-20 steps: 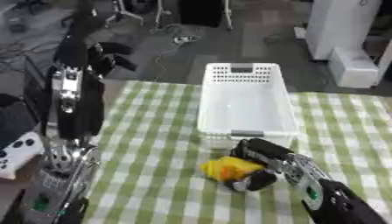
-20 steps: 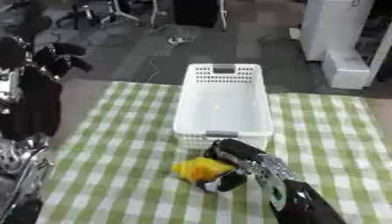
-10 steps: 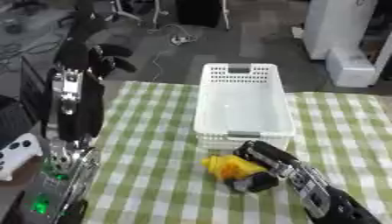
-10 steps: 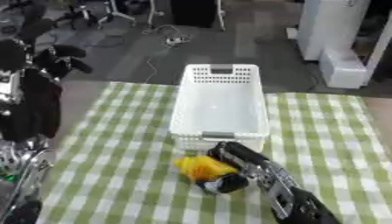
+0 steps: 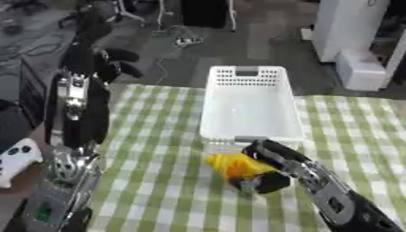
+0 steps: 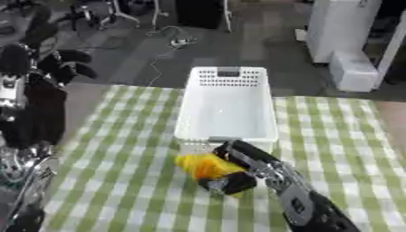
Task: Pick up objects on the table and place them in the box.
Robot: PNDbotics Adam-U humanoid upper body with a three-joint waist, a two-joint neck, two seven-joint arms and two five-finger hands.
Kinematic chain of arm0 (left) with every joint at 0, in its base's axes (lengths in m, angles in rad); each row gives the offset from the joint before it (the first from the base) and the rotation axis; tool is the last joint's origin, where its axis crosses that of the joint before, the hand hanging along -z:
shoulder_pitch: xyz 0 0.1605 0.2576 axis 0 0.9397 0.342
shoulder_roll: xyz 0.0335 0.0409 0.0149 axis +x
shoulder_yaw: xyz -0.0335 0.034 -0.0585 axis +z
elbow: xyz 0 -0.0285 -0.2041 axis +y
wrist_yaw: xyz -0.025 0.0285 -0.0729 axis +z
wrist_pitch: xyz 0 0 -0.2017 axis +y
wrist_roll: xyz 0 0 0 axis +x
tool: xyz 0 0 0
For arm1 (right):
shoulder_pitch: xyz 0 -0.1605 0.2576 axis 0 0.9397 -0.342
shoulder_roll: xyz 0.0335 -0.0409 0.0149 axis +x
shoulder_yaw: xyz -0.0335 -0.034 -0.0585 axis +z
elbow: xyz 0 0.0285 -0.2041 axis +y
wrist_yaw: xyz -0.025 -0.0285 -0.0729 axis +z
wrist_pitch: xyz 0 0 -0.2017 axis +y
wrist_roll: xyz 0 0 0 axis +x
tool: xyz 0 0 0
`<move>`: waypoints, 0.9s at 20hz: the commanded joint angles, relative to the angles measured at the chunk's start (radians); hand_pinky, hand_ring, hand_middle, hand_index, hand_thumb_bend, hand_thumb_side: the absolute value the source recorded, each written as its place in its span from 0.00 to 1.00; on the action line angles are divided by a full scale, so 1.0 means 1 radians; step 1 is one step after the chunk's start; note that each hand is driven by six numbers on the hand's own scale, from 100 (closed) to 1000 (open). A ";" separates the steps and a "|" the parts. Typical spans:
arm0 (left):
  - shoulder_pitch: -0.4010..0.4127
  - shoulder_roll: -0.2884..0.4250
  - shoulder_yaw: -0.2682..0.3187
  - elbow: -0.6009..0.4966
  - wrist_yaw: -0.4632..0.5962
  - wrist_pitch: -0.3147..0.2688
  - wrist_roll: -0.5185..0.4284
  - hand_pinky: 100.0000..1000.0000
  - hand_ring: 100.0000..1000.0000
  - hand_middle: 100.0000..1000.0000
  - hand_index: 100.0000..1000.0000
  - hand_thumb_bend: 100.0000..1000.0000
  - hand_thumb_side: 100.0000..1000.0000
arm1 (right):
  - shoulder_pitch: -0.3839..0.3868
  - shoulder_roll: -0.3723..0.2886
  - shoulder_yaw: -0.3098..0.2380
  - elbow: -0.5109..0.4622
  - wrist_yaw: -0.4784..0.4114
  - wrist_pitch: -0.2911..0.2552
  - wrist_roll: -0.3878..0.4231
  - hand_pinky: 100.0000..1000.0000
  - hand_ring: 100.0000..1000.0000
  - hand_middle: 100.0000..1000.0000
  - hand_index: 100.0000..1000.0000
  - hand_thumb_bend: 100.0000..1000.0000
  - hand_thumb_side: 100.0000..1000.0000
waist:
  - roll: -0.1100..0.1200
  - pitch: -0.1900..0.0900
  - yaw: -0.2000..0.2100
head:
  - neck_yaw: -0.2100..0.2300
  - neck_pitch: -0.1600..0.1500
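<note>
My right hand [image 5: 266, 171] reaches in from the lower right over a table [image 5: 158, 181] covered in green-and-white check cloth. Its fingers [image 5: 266, 152] curl over the top of a yellow object [image 5: 232, 165], and the thumb [image 5: 266, 183] closes in beneath it, so the hand is clamped around the object. The object is soft-edged and bright yellow (I cannot make out what it is beyond colour and a rounded, lumpy shape). It sits low over the cloth; whether it touches the cloth or is just lifted off it, I cannot tell.

Just beyond my right hand stands the box [image 5: 250, 106], a white plastic basket with perforated walls, long and narrow, running away from me. Its inside shows plain white. The yellow object is outside it, just in front of the near end wall.

My left arm [image 5: 75, 104] stands upright along the left side of the view, black and silver. The left hand [image 5: 107, 63] is raised well above the table's near left edge, its dark fingers loosely spread and holding nothing.
</note>
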 commanded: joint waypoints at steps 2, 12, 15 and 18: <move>-0.006 0.027 0.004 -0.017 -0.002 0.001 0.000 0.41 0.56 1.00 0.79 0.20 0.74 | -0.022 -0.029 0.009 -0.113 -0.058 0.065 0.026 0.00 0.00 0.00 0.04 0.20 0.00 | -0.001 -0.018 -0.002 | 0.000 -0.005; -0.005 0.029 0.006 -0.017 -0.001 0.002 0.003 0.42 0.56 1.00 0.79 0.20 0.73 | -0.064 -0.094 0.016 -0.238 -0.125 0.135 0.048 0.00 0.00 0.00 0.03 0.21 0.01 | -0.006 -0.028 -0.003 | 0.003 -0.010; -0.005 0.030 0.007 -0.017 -0.001 0.004 0.006 0.42 0.56 1.00 0.79 0.20 0.74 | -0.088 -0.143 0.028 -0.268 -0.152 0.130 0.055 0.00 0.00 0.00 0.03 0.19 0.03 | -0.010 -0.030 -0.003 | 0.014 -0.006; -0.007 0.030 0.006 -0.017 0.000 0.008 0.005 0.42 0.56 1.00 0.79 0.20 0.74 | -0.102 -0.190 0.035 -0.262 -0.224 0.132 0.087 0.00 0.00 0.00 0.04 0.21 0.01 | -0.015 -0.032 0.001 | 0.023 -0.002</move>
